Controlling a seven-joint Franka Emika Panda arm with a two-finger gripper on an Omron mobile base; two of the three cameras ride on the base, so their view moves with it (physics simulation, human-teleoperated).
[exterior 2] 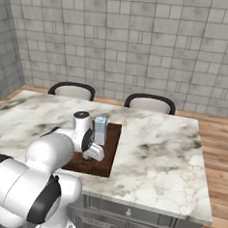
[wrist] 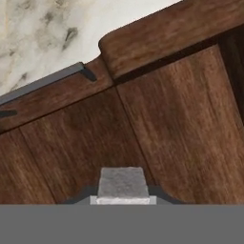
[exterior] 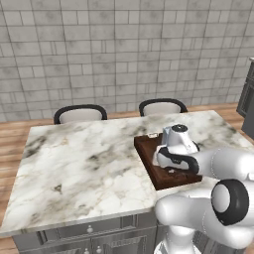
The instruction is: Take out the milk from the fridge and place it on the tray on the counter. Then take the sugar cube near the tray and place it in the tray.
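We see the end effector low over the tray, clenched on the sugar cube held between its tips just above the wooden tray bottom. The milk stands upright inside the tray, which rests on the marble counter.

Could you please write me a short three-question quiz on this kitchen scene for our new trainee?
1. True or false: the milk stands upright in the tray.
2. What does the gripper hold between its jaws? A) a spoon B) the sugar cube C) nothing
3. Fill in: the tray rests on the marble ____.

Key: 1 true; 2 B; 3 counter.
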